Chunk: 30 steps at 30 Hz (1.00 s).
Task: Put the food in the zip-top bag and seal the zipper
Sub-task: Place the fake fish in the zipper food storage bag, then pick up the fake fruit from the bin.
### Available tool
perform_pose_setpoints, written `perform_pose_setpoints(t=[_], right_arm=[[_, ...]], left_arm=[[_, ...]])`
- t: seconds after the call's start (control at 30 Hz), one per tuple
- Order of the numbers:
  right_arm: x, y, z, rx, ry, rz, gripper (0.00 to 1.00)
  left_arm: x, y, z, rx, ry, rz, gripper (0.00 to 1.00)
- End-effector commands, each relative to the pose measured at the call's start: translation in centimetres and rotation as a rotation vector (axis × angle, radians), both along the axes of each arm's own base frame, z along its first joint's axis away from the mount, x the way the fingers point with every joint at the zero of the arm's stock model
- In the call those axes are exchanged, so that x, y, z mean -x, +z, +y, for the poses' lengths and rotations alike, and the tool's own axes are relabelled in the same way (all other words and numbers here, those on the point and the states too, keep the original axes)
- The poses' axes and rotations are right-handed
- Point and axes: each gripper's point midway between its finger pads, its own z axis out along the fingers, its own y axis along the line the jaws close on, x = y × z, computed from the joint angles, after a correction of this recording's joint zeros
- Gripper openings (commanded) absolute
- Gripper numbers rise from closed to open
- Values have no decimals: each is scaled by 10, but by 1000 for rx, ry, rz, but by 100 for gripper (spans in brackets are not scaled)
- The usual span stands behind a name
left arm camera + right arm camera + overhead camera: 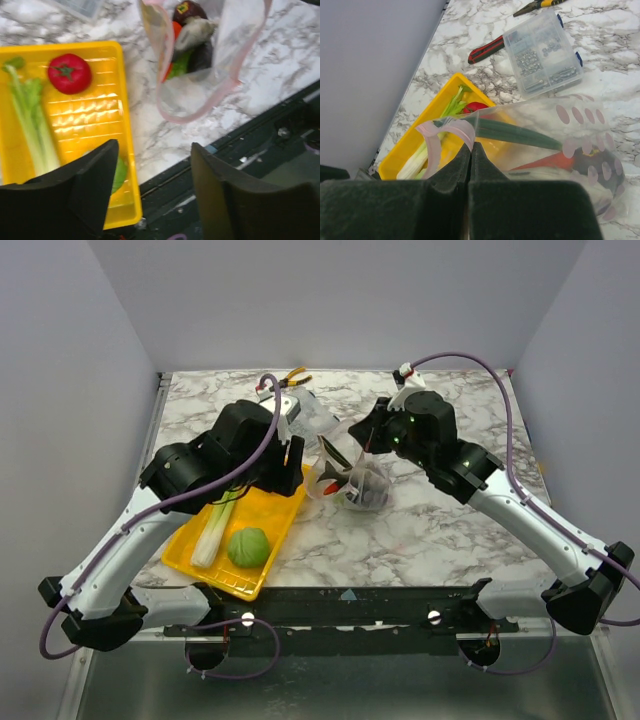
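The clear zip-top bag (pixel 352 483) stands open on the marble, and my right gripper (pixel 368 446) is shut on its mouth edge. In the right wrist view the gripper (pixel 471 146) pinches the pink zipper (pixel 451 128). The bag (pixel 555 140) holds greens, an orange-red piece and a dark piece. My left gripper (pixel 154 148) is open and empty, above the far right corner of the yellow tray (pixel 126 130). The tray holds the red tomato (pixel 69 73), the leek (pixel 31 120) and the green cabbage (pixel 248 546). The bag's mouth (pixel 200 60) gapes toward the left wrist camera.
A rigid clear box of screws (pixel 542 52) and a red utility knife lie at the back of the table, with yellow-handled pliers (pixel 295 375) behind them. The table's black front rail (pixel 260 130) runs along its near edge.
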Motion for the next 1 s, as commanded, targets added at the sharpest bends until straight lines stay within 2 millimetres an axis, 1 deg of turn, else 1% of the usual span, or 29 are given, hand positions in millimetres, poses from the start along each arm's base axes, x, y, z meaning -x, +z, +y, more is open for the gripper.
perform_pose_setpoints(t=[0.0, 0.07, 0.13, 0.2, 0.3, 0.4, 0.47, 0.57, 0.63, 0.7, 0.83, 0.9, 0.93, 0.97], right_arm=[[3, 10, 6, -40, 24, -20, 1], [4, 12, 6, -42, 27, -22, 1], [6, 13, 5, -44, 29, -23, 1], [8, 15, 1, -43, 22, -27, 1], [9, 17, -7, -36, -7, -35, 1], [10, 19, -16, -29, -36, -42, 1], [11, 20, -20, -26, -45, -47, 1], [12, 20, -24, -21, -61, -49, 1], [12, 20, -26, -19, -68, -48, 1], [12, 19, -27, -17, -70, -45, 1], [14, 18, -29, -15, -72, -43, 1], [15, 19, -30, -15, -72, -44, 1], [16, 20, -30, -16, -72, -47, 1], [15, 21, -31, -14, -72, -50, 1]], left_arm=[[28, -22, -38, 174, -185, 128, 56], [31, -31, -38, 182, -179, 140, 57], [28, -34, -32, 179, -154, 117, 60], [24, -33, -23, 186, -116, 82, 69], [16, -27, -3, 219, -29, 14, 80], [5, -25, 19, 275, 76, -43, 85], [-3, -31, 34, 295, 153, -56, 87], [-20, -53, 60, 281, 321, -37, 95], [-30, -70, 68, 286, 386, 14, 98], [-38, -87, 70, 311, 433, 90, 99], [-57, -119, 69, 411, 486, 218, 98], [-72, -136, 74, 460, 543, 225, 99], [-81, -146, 80, 472, 596, 213, 99], [-88, -152, 85, 488, 626, 193, 99]])
